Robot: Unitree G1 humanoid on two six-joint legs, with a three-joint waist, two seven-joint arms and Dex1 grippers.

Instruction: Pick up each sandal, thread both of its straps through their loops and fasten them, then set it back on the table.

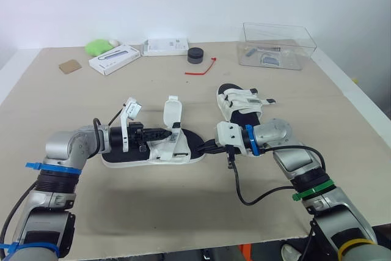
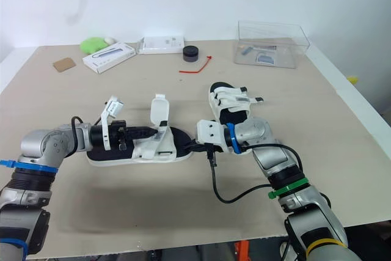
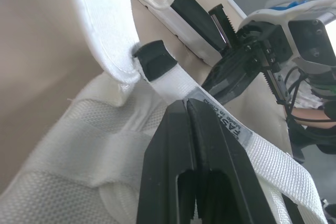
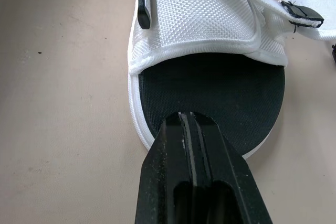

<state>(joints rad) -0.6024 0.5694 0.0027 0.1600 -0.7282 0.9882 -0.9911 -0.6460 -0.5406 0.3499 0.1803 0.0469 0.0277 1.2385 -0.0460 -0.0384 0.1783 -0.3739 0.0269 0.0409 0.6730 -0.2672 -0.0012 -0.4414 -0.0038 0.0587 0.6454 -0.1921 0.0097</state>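
At the centre of the worktop (image 1: 183, 212): a white sandal (image 1: 153, 151) with a black footbed, flat on its sole, toe toward 3 o'clock, heel toward 9 o'clock. One strap (image 1: 172, 111) undone, standing upright over the midfoot, the other lying flat across the sandal.

Reaching in from 9 o'clock along the footbed, the left end effector (image 1: 164, 132), clenched, black fingers (image 3: 173, 145) pressed together with the tips against a white webbing strap (image 3: 262, 145) that runs from a black loop (image 3: 155, 61). Cannot tell whether any webbing sits between them.

Coming in from 3 o'clock, the right end effector (image 1: 204, 147), likewise clenched with nothing seen between its fingers (image 4: 210, 182), the tips over the toe end of the footbed just inside the white sole rim. Cannot tell whether touching.

At about 2 o'clock from this sandal, close by but apart, a second white sandal (image 1: 241, 105), straps lying across its upper.

Along the far edge, toward 12 o'clock: a black round puck (image 1: 195, 55) with a red zip tie (image 1: 201, 68) just beside it. At 1 o'clock, a clear plastic box (image 1: 278, 44). At 11 o'clock, two white boxes (image 1: 114, 59), a green object (image 1: 98, 46) and a brown card square (image 1: 70, 66).
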